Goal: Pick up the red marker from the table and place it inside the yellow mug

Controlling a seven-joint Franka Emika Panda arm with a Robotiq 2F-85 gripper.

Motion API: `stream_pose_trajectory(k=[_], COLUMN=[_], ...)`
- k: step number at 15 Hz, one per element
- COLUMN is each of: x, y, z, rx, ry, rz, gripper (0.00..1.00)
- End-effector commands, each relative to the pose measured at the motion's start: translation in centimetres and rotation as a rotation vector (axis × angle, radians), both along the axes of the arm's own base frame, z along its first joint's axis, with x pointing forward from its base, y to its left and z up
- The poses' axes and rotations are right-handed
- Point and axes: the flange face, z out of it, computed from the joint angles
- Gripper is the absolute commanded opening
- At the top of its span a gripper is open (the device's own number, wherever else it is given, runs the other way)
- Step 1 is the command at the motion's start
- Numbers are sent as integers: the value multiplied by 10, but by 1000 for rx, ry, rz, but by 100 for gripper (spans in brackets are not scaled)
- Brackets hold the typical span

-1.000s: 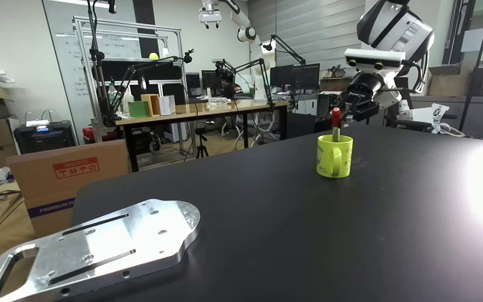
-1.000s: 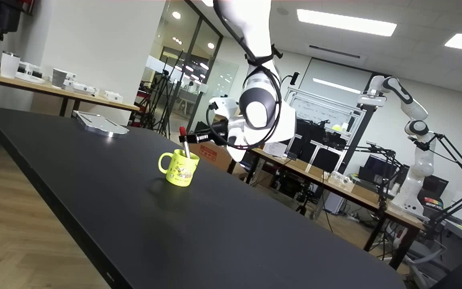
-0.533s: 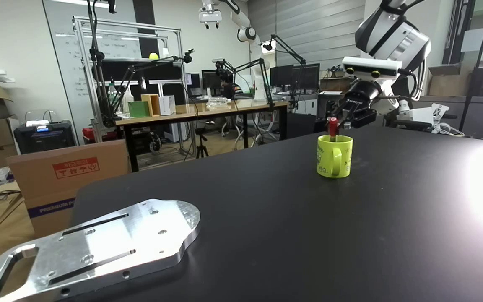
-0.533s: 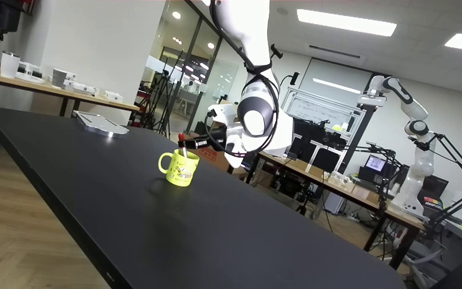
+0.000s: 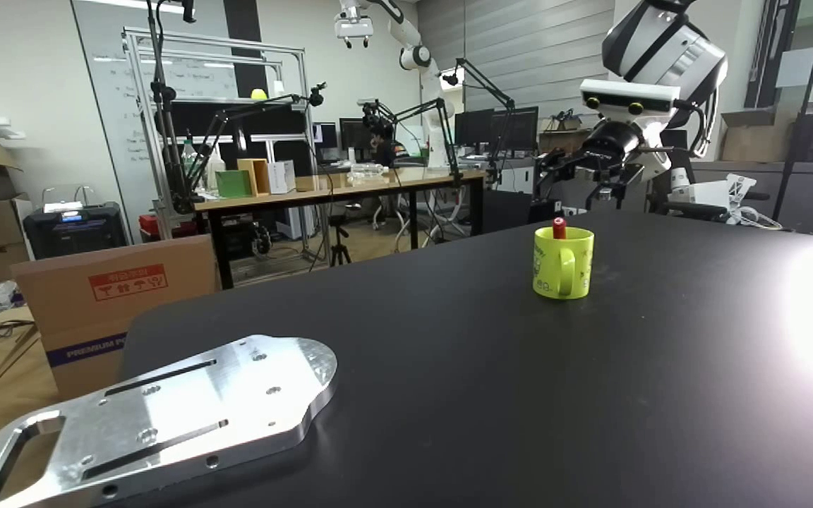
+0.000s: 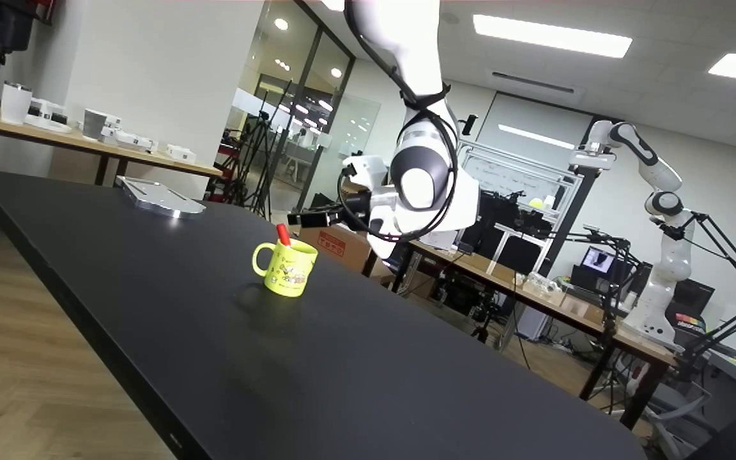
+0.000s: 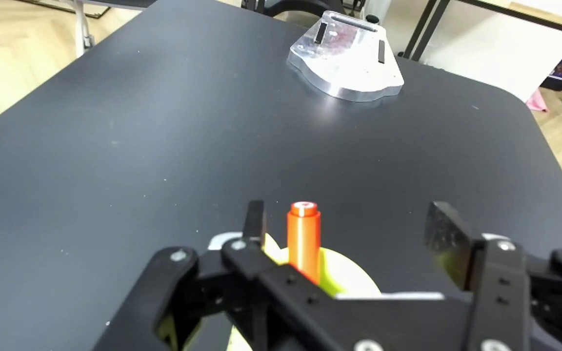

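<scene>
Compared with half a second ago, gripper (image 7: 348, 224) lets go: fingers (image 7: 255, 217) stand wide apart now, were clamped on the marker before, and it sits higher, clear of the mug. Red marker (image 7: 304, 241) is lower too, down inside the yellow mug (image 5: 551, 268); pale barrel showed above the rim earlier, now only the red part sticks out. Mug same spot, upright on black table (image 5: 449, 367).

Around: slotted silver metal plate (image 5: 188, 402) on same tabletop, well apart from mug, unmoved. Cardboard box (image 5: 117, 303) beside table, wooden workbench (image 5: 322, 194) and second robot arm (image 6: 669, 255) in background. Gripper linkage blocks much of the mug in wrist view; mug wall hides marker's lower part.

Marker look: red in both exterior views, orange-red in wrist view, round stepped end with pale mark on top. In an exterior view it tilts toward the mug's handle (image 6: 255, 260).
</scene>
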Motion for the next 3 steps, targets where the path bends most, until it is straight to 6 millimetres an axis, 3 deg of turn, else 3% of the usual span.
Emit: stream_pose_trajectory(k=[1, 3], x=[0, -1], y=[-4, -7], z=[1, 3], rx=[4, 4], ry=[2, 3], rz=[2, 0], gripper=[90, 99])
